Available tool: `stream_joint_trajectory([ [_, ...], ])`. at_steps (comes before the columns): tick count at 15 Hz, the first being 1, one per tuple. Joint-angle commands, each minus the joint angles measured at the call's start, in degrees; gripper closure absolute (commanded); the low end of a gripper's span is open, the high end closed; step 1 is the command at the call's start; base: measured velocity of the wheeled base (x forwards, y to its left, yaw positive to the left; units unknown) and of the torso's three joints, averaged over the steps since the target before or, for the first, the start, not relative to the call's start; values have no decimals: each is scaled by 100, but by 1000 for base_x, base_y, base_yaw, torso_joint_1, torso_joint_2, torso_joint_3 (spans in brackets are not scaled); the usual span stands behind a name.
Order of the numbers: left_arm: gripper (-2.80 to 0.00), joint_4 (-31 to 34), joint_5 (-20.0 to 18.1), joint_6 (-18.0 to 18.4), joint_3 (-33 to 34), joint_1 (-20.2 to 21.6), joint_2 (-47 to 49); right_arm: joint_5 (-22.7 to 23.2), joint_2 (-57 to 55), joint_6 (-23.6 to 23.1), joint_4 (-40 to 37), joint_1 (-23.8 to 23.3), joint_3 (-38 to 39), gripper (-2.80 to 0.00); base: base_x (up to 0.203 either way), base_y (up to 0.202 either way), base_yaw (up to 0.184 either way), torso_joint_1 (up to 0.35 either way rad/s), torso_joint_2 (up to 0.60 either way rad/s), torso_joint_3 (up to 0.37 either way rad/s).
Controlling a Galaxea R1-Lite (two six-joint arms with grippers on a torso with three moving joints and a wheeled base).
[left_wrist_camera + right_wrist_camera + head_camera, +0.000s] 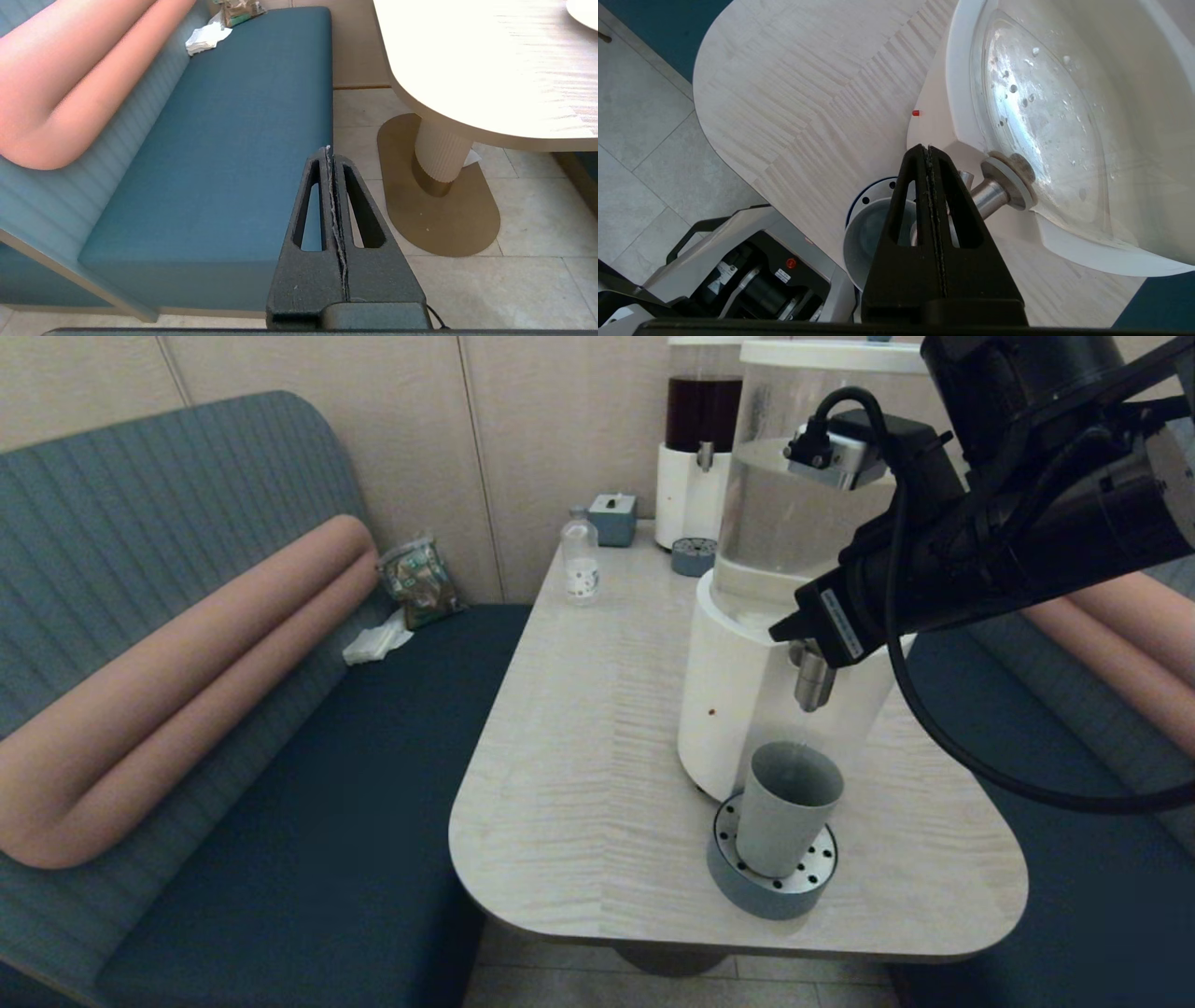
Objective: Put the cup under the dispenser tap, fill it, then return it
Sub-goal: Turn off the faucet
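The grey-blue cup (789, 807) stands upright on a round perforated drip tray (747, 887), directly beneath the brushed-steel dispenser tap (814, 683) of the big clear-tank dispenser (728, 709). My right gripper (792, 633) is shut and empty, its tip lying right over the top of the tap; I cannot tell if it touches. In the right wrist view the shut right gripper (927, 149) covers part of the tap (990, 196) and the cup's open mouth (864, 233). My left gripper (329, 150) is shut and parked low beside the bench, off the table.
A small clear bottle (580, 560), a grey box (613, 518) and the dark-liquid dispenser (700, 448) with its own tray (693, 557) stand at the table's far end. Benches flank the table (579, 775). The drip tray sits near the table's front edge.
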State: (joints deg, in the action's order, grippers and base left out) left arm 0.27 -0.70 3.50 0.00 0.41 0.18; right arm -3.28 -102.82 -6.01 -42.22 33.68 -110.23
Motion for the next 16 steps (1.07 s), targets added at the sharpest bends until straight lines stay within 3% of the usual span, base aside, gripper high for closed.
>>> stream_joint_trajectory([
  [1, 0, 0, 0, 2, 9, 2, -1, -6, 7, -6, -24, -18, 1, 0, 0, 0, 0, 0, 0, 0],
  [16, 0, 0, 0, 2, 9, 2, -1, -164, -37, 3, -164, -72, 19, 0, 0, 0, 0, 0, 0, 0],
])
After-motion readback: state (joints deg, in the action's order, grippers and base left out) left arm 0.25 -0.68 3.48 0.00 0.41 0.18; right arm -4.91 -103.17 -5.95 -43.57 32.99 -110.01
